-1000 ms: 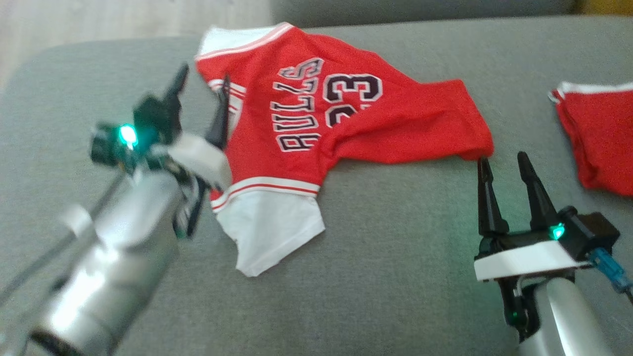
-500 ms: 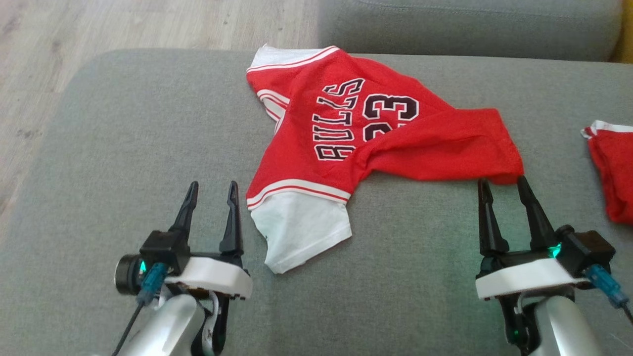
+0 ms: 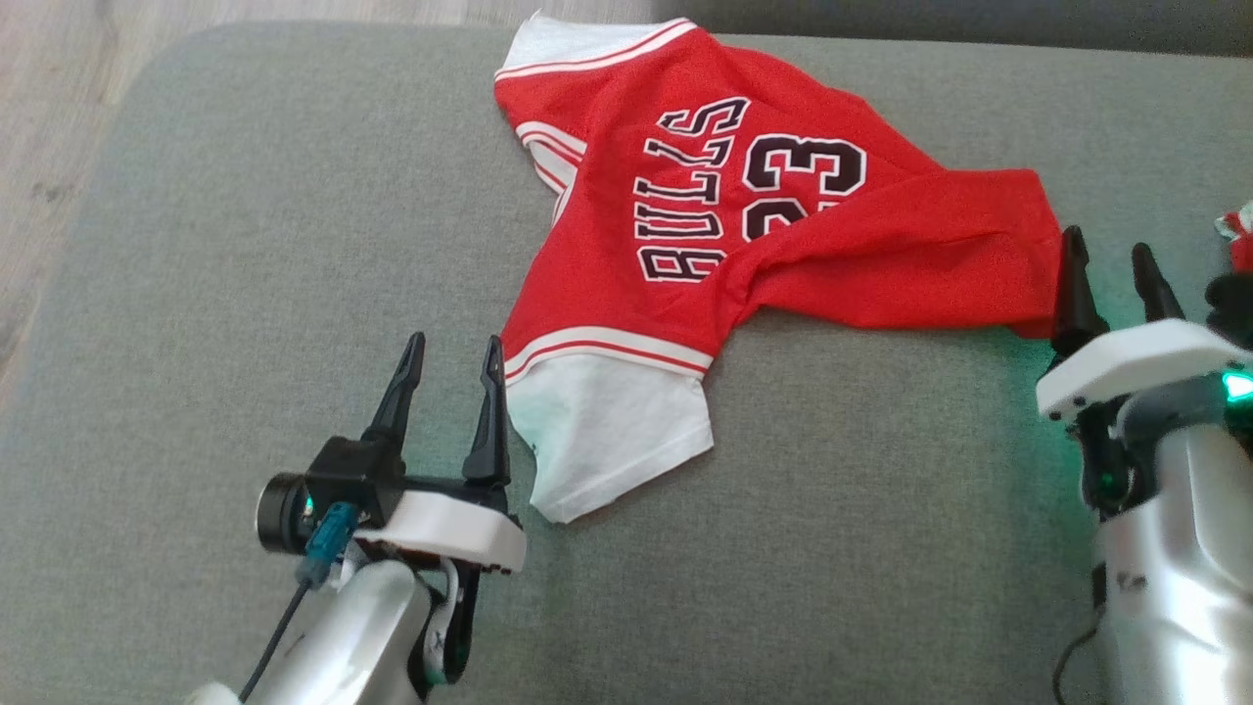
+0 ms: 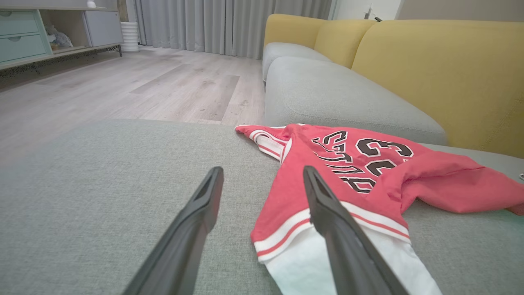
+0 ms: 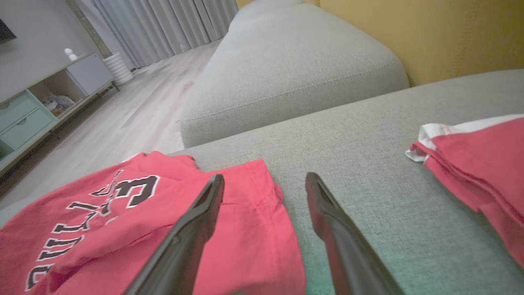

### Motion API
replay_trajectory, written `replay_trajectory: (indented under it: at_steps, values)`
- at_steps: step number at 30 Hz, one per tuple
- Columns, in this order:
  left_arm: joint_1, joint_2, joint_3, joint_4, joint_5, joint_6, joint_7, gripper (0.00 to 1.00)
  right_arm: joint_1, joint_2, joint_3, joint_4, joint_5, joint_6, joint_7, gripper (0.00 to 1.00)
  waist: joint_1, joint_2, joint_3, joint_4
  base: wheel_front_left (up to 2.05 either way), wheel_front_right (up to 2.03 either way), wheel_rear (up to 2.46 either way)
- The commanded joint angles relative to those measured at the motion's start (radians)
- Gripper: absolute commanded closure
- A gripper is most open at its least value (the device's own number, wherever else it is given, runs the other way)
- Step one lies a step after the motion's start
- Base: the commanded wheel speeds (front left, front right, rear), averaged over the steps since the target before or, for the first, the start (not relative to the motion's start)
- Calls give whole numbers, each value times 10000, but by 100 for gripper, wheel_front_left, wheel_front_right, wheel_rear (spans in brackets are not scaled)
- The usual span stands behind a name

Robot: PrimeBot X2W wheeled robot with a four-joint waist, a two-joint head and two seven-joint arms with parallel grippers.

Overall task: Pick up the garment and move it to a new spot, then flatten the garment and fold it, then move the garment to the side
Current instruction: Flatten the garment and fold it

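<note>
The red jersey (image 3: pixel 744 206), with white sleeves and "BULLS 23" in black letters, lies crumpled on a grey sofa cushion (image 3: pixel 245 245). It sits toward the far edge of the cushion, one white sleeve pointing back at the robot and its red body stretching off to the robot's right.

The left gripper (image 3: pixel 454 341) stands with its two fingers well apart and nothing between them. It is low over the bare cushion, just beside the near white sleeve (image 3: pixel 607 431). Its right finger (image 4: pixel 327 213) crosses the striped band of that sleeve in the left wrist view; whether it touches the cloth cannot be told.

The right gripper (image 3: pixel 1107 242) is also spread wide and holds nothing. It is at the right-hand end of the jersey. In the right wrist view its left finger (image 5: pixel 196 221) lies over the red cloth and its right finger (image 5: pixel 331 221) over bare cushion, so the edge of the jersey falls in the gap between them. Contact with the cloth cannot be made out.

A second red garment (image 5: pixel 479 164) with a white edge lies on the same cushion, further to the robot's right, apart from the jersey.
</note>
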Motion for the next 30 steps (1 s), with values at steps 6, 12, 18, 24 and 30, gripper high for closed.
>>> replay_trajectory:
  at_steps: [6,12,18,24,30]
  values:
    - [-572,-209,679,143,402,-368,-95,0,-1699,-22,-794,1800,-481,-7,550,0,-2,-1,322,115,0,0,0]
    - [-626,-317,864,363,602,-544,-95,0,-2184,-61,-628,2610,-325,-7,570,0,-2,-1,387,94,0,0,0]
    - [-615,-380,984,495,731,-644,-95,0,-2247,-104,-114,2917,112,-7,406,100,-2,-1,344,24,0,0,0]
    - [-520,-406,1167,602,826,-707,-95,0,-2132,-259,783,2888,568,-7,75,100,-2,-1,136,-219,0,0,0]
    - [-272,-434,1344,708,859,-763,-95,0,-1506,-384,1814,2211,963,-7,-313,100,-2,-1,-389,-588,0,0,0]
